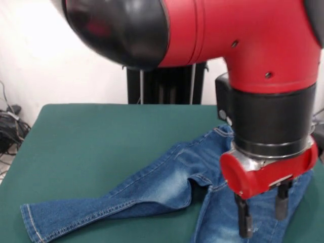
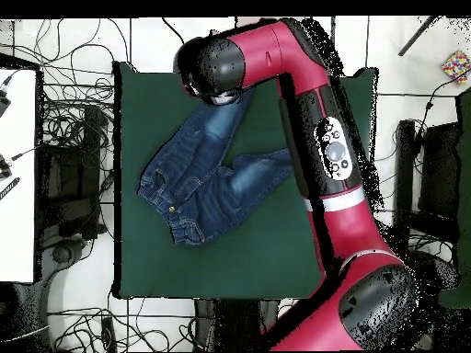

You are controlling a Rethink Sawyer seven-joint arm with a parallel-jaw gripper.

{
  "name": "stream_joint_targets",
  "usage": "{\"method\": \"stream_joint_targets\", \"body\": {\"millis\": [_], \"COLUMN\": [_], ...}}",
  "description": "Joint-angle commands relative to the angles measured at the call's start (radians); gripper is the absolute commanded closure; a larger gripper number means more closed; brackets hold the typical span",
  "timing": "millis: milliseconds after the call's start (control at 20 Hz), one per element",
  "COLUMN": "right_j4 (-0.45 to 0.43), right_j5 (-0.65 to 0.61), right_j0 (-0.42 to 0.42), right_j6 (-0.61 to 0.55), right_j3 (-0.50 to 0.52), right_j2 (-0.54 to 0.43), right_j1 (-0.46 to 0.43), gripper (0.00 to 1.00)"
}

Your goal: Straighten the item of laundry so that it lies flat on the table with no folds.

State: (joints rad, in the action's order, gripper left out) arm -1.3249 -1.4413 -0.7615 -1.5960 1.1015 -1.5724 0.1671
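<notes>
The blue denim jeans (image 1: 162,185) lie on the dark green table (image 1: 91,142) with the legs spread in a V. One leg runs to the front left and its hem is near the table's corner. The other leg runs under my gripper (image 1: 263,215) to the picture's bottom edge. The gripper is open and empty, with its two black fingers (image 1: 244,220) pointing down just over that leg's pale patch. I cannot tell if they touch it. In the overhead view the jeans (image 2: 198,184) lie left of the table's (image 2: 258,248) middle. The arm's wrist (image 2: 213,66) hides the gripper and one leg's end.
The black pedestal (image 1: 167,83) stands behind the table's far edge. Cables (image 1: 10,126) lie on the floor at the left. In the overhead view a white surface (image 2: 18,175) stands at the left and the red arm (image 2: 336,165) crosses the table's right side.
</notes>
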Motion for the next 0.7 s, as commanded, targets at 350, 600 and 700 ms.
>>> {"method": "stream_joint_targets", "body": {"millis": [350, 600, 700], "right_j4": [0.166, 0.239, 0.261], "right_j5": [-0.036, -0.029, -0.018], "right_j0": [0.08, 0.103, 0.115], "right_j6": [-0.199, -0.251, -0.259], "right_j3": [0.017, 0.053, 0.056], "right_j2": [0.287, 0.332, 0.354], "right_j1": [0.15, 0.212, 0.22], "gripper": [0.0, 0.0, 0.0]}}
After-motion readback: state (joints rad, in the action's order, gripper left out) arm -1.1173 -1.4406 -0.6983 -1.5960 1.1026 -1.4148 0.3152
